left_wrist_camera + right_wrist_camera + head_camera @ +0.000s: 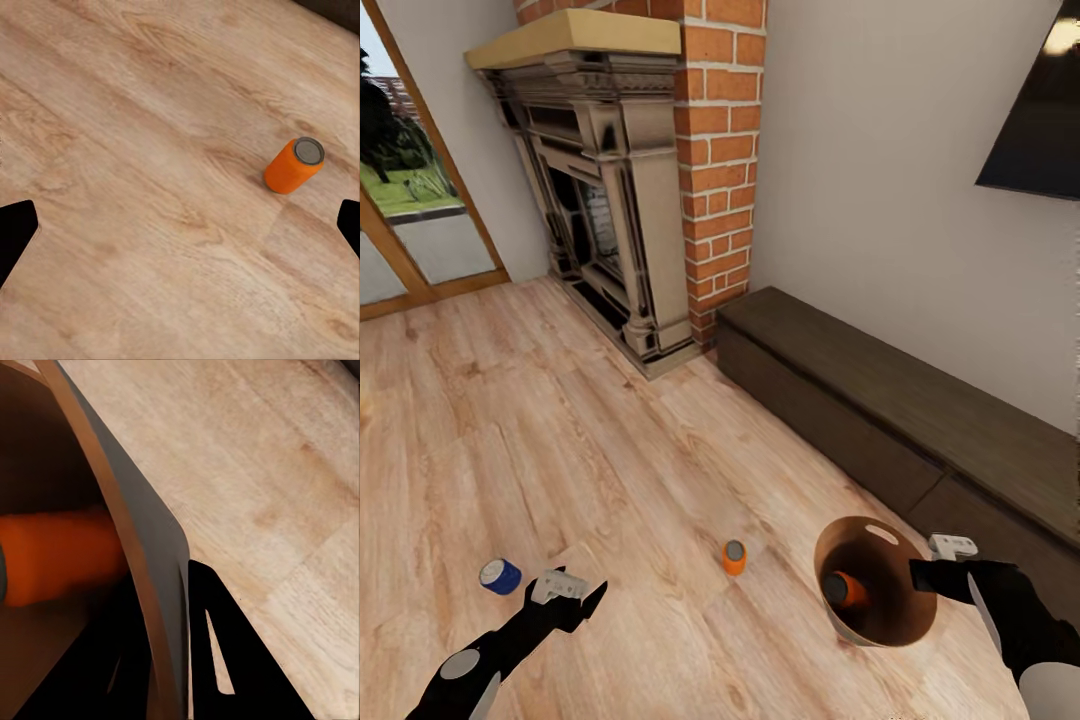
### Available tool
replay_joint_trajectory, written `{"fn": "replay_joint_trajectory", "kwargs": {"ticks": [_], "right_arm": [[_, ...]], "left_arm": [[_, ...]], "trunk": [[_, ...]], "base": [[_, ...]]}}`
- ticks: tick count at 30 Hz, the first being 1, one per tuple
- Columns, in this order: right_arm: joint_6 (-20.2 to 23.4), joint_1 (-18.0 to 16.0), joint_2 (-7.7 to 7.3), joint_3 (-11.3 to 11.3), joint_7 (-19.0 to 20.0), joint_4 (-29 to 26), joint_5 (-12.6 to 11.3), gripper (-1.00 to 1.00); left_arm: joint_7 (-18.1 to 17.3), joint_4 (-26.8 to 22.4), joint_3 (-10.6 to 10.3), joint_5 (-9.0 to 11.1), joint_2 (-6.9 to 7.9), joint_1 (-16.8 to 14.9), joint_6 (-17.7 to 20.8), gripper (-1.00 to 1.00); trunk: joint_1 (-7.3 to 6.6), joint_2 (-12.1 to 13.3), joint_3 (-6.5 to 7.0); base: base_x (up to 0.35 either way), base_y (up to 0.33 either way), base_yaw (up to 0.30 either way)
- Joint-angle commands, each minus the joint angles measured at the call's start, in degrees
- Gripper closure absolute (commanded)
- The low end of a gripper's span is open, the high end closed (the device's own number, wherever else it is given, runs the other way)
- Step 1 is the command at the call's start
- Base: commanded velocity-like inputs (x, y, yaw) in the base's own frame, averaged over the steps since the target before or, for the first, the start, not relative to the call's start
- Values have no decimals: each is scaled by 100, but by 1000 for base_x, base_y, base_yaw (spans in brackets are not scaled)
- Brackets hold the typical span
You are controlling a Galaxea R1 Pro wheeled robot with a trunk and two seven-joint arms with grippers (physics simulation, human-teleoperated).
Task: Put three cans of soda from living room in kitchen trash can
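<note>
The right gripper [922,578] is clamped on the rim of the pail [880,610], w/ one finger [225,660] outside the wall, and one orange can [846,590] lies inside the pail. The left gripper [588,592] hangs over the wood floor [560,430] w/ its jaws wide apart and empty. A 2nd orange can [734,557] stands on the floor between the arms, and the blue can [500,576] lies just beside the left gripper, well away from the fireplace [600,200] and the bench [900,420].
</note>
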Motion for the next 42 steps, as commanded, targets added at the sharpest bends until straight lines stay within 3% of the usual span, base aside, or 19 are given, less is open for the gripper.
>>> {"fn": "replay_joint_trajectory", "kwargs": {"ticks": [1, 10, 31, 42], "right_arm": [[16, -2, 1, -2, 25, -1, -62, 100], [16, -2, 6, -4, 25, -1, -62, 100], [12, -2, 28, 3, 18, -1, -50, 100], [11, -2, 31, 12, -3, 8, -45, 100]], "left_arm": [[4, 0, 0, -2, 0, 0, -1, -100], [25, 0, -7, -17, 0, 0, -8, -100], [29, 0, -49, -19, 1, 0, -12, -100], [23, 0, -53, -9, 3, 0, -13, -100]], "trunk": [[0, 0, 0], [0, 0, 10], [0, 0, 88], [0, 0, 131]], "base": [[27, 310, -248], [64, 95, -250], [20, -231, -241], [134, -137, -90]]}}
